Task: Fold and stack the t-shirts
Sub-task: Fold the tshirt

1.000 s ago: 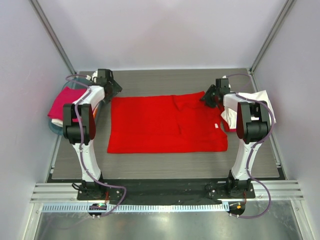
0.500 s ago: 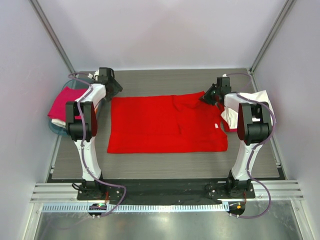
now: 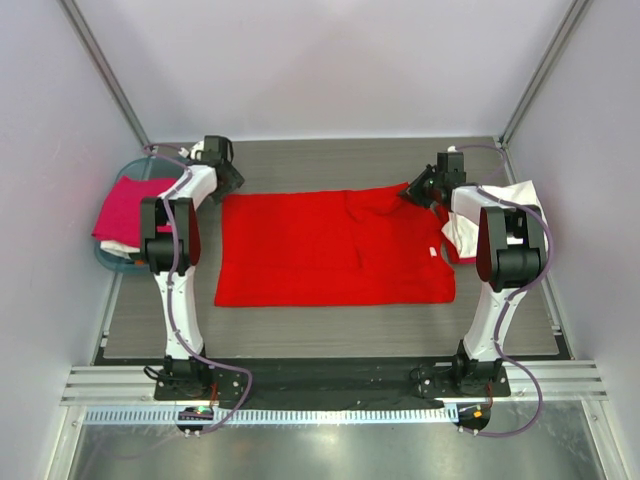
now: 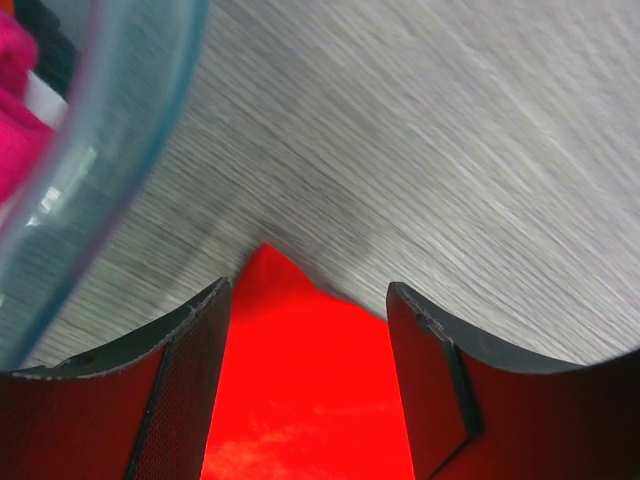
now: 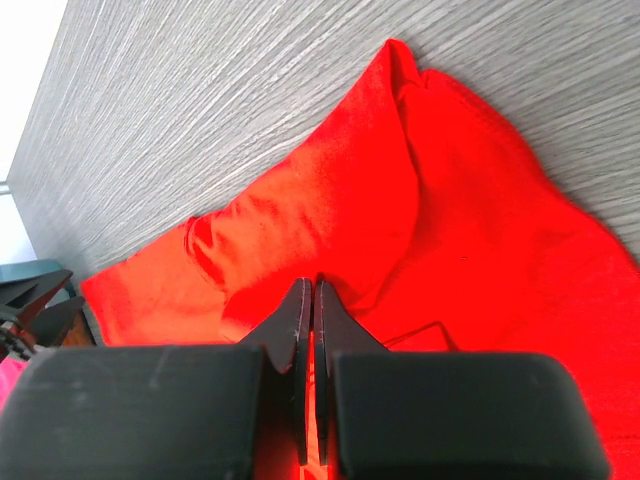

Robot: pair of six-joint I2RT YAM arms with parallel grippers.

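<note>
EDITOR: Arms first. Where do they stand?

PHOTOGRAPHER: Both are bolted at the near edge of the grey table (image 3: pixel 330 325). The left arm (image 3: pixel 165 250) and the right arm (image 3: pixel 500 250) reach away from the camera, one on each side of the cloth.

EDITOR: And the shirt?

PHOTOGRAPHER: The red t-shirt (image 3: pixel 320 260) lies spread flat across the middle of the table, between the two arms. Its near hem runs straight. Its far edge is rumpled toward the right.

EDITOR: What are the grippers doing?

PHOTOGRAPHER: Each sits at a far corner. The left gripper (image 3: pixel 228 180) is released: in its wrist view the fingers (image 4: pixel 190 350) stand apart, with the pointed far-left corner of the red cloth between them on the tabletop. The right gripper (image 3: pixel 420 190) is clenched on the far-right corner. Its wrist view shows the two tips pressed together on a raised fold, with creases running in toward them.

EDITOR: Anything else in frame?

PHOTOGRAPHER: At far left a teal basket (image 3: pixel 108 258) sits just beside the left gripper, holding a magenta t-shirt (image 3: pixel 125 200) with white cloth showing under it. At far right a white t-shirt (image 3: pixel 505 200) lies crumpled behind the right arm, at the table's right edge.
</note>
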